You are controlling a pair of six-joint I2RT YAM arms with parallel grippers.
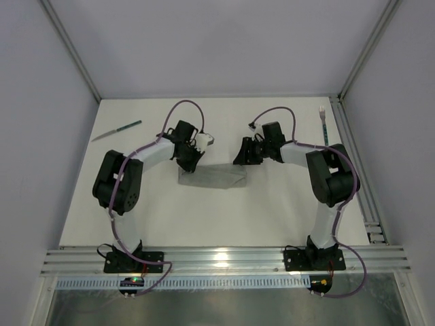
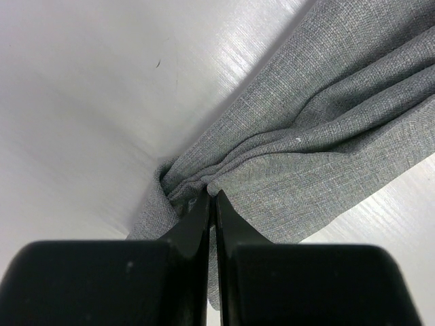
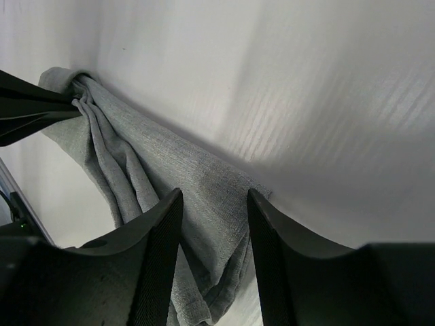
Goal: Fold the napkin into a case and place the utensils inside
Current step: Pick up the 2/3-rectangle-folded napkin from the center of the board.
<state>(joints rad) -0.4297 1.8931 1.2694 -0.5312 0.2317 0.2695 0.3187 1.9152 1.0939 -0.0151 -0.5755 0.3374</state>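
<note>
The grey napkin (image 1: 214,178) lies in a loosely folded, creased band at mid-table. My left gripper (image 1: 185,165) is shut on its left end; in the left wrist view the cloth (image 2: 319,136) bunches into pleats right at the closed tips (image 2: 212,197). My right gripper (image 1: 241,159) stands open over the right end, its jaws either side of the folded edge (image 3: 197,183), nothing pinched (image 3: 214,197). The left gripper's fingers (image 3: 27,112) show at the far end of the cloth. The knife (image 1: 117,130) lies at far left, the fork (image 1: 324,124) at far right.
White tabletop inside a walled enclosure. An aluminium rail (image 1: 224,260) runs along the near edge by the arm bases, and another rail (image 1: 357,163) runs down the right side next to the fork.
</note>
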